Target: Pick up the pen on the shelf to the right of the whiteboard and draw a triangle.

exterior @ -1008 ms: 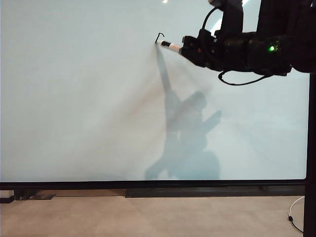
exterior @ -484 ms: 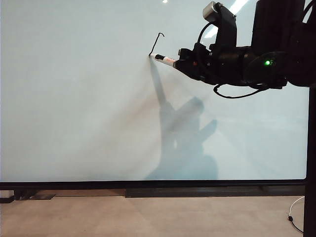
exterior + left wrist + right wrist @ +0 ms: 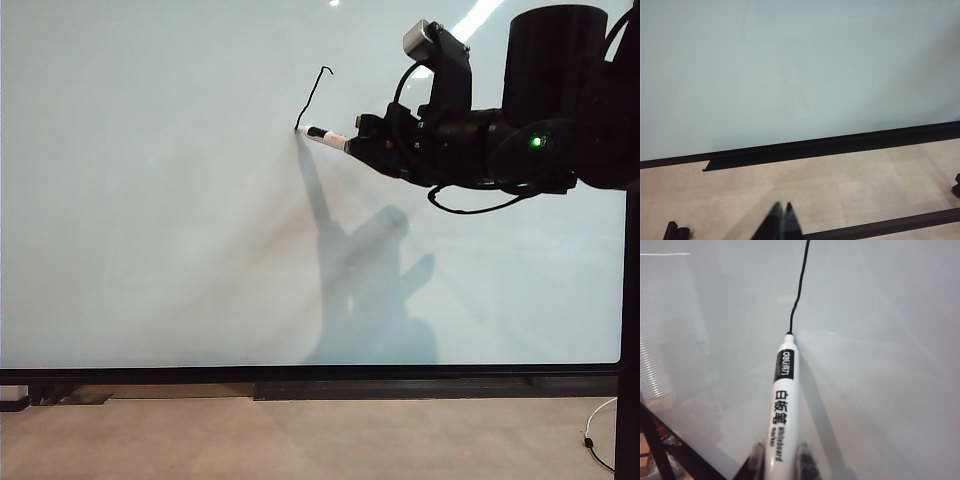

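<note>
While the tip of the slim white marker pen (image 3: 326, 136) presses against the big glossy white whiteboard with its thin black frame (image 3: 150, 200), the right pincer (image 3: 781, 454) has its two dark fingers clenched on the pen's barrel, one on each side of it. The pen sits out ahead of the pincer, angled toward the board with its black nib leading, and that slant looks chosen so the nib meets the surface while the bulky arm stays clear of it.

Above the pen's tip runs a thin, wobbly black line (image 3: 312, 96), climbing up the whiteboard to a small hook at its top end. That reads as the first side of the triangle, so by my judgement the drawing is only just under way, with two more sides and the closing corner to come. The nib sits at the line's lower end, in the upper middle of the whiteboard, and the arm's shadow falls down the board below it.

The left pincer (image 3: 780, 222) is a different story: its dark fingertips are drawn together, holding nothing, and it hangs low in front of the whiteboard's bottom frame, over the pale tiled floor (image 3: 840, 190). It sits well away from the pen, out of the drawing arm's way.

The risk now is pressure: too light and the line breaks.
</note>
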### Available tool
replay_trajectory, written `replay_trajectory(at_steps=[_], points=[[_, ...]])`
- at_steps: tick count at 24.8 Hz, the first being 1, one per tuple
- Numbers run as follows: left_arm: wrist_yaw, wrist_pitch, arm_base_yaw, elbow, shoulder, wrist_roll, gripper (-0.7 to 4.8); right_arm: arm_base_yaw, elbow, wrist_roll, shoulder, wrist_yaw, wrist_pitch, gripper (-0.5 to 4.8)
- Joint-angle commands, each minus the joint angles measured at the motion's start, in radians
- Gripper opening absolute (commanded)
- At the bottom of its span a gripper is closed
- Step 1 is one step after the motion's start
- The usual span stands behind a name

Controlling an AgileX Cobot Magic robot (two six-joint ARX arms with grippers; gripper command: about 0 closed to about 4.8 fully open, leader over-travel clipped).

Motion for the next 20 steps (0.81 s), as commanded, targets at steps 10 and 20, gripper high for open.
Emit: replay_trajectory(at_steps=[10, 20], points=[[0.003, -0.003, 0.0, 0.003, 0.0, 0.001, -0.05, 0.01, 0.019, 0.014, 0.021, -0.014, -0.009, -0.06], [0.003, -0.003, 0.0, 0.003, 0.0, 0.001, -0.05, 0.011, 0.032, 0.034, 0.064, -0.026, -0.004, -0.06]])
